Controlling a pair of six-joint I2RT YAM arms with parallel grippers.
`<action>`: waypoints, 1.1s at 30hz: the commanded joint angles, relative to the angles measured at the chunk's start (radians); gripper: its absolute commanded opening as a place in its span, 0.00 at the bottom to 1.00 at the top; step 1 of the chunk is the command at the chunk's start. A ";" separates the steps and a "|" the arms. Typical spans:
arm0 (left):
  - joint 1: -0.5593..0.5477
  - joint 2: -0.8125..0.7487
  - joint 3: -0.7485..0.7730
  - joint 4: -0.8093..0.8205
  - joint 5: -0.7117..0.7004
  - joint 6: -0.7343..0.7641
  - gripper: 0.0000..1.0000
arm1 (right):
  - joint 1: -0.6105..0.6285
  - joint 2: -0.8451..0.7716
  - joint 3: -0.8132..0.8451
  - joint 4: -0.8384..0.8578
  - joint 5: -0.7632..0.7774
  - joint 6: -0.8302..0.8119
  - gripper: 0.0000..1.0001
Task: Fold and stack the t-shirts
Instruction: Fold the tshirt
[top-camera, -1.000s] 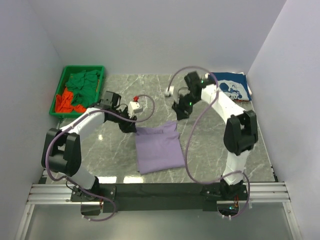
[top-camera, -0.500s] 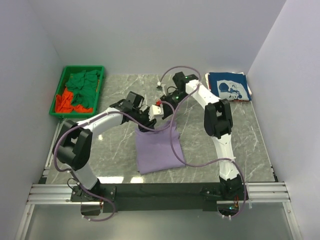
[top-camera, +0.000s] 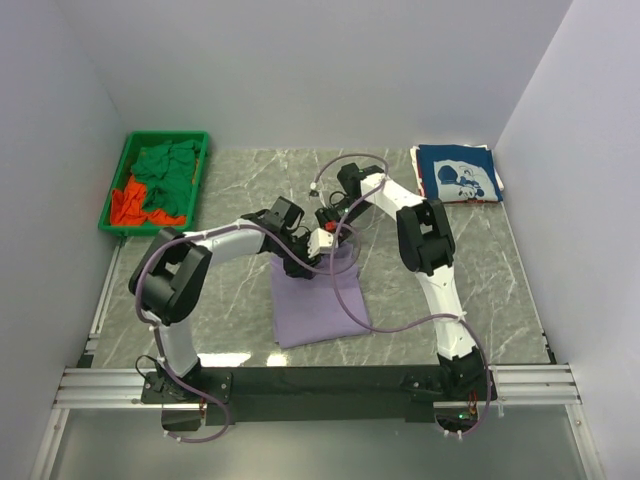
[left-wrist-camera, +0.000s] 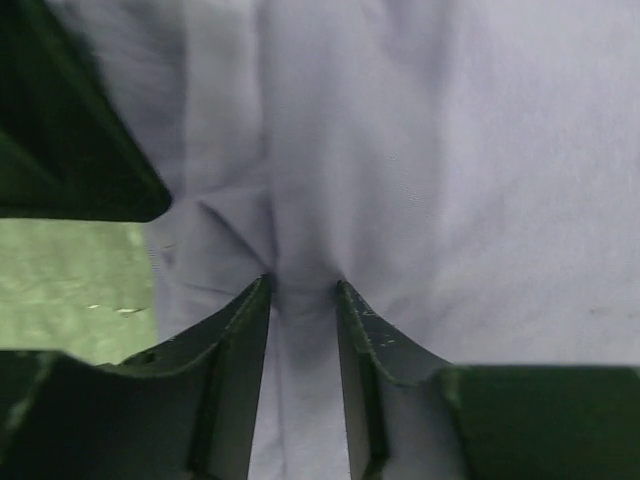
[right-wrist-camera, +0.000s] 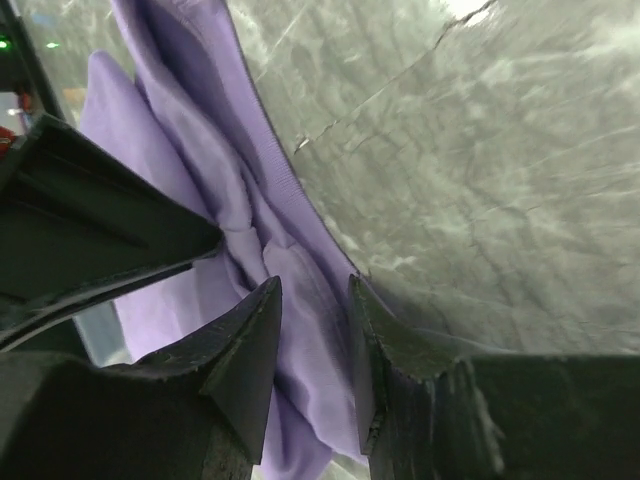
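The lavender t-shirt (top-camera: 318, 305) lies folded at the table's middle, its far edge bunched. My left gripper (top-camera: 303, 264) and right gripper (top-camera: 337, 252) meet side by side at that far edge. In the left wrist view the gripper (left-wrist-camera: 303, 290) is still part open around a raised ridge of lavender t-shirt (left-wrist-camera: 450, 150). In the right wrist view the gripper (right-wrist-camera: 312, 290) is part open around a bunched fold at the hem of the lavender t-shirt (right-wrist-camera: 200, 150). A navy t-shirt (top-camera: 457, 175) with a white print lies folded at the far right. Green t-shirts (top-camera: 165, 170) and an orange-red one (top-camera: 128, 205) sit in the bin.
The green plastic bin (top-camera: 120, 175) stands at the far left by the wall. White walls close in the table on three sides. Bare marble table (right-wrist-camera: 480, 150) shows just beside the shirt's hem. Purple cables (top-camera: 345, 290) trail across the lavender cloth.
Both grippers have moved in from either side to the lavender shirt's far edge but not yet closed on it. The edge now bunches up between them.
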 joint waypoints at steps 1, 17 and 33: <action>-0.022 0.010 0.046 -0.060 0.002 0.048 0.37 | 0.022 -0.008 -0.018 0.011 0.015 0.011 0.40; -0.103 -0.168 -0.118 -0.034 0.025 -0.028 0.20 | 0.045 -0.233 -0.373 0.122 0.029 0.049 0.41; -0.102 -0.229 -0.040 -0.088 -0.004 0.016 0.01 | 0.100 -0.157 -0.204 0.169 -0.006 0.120 0.38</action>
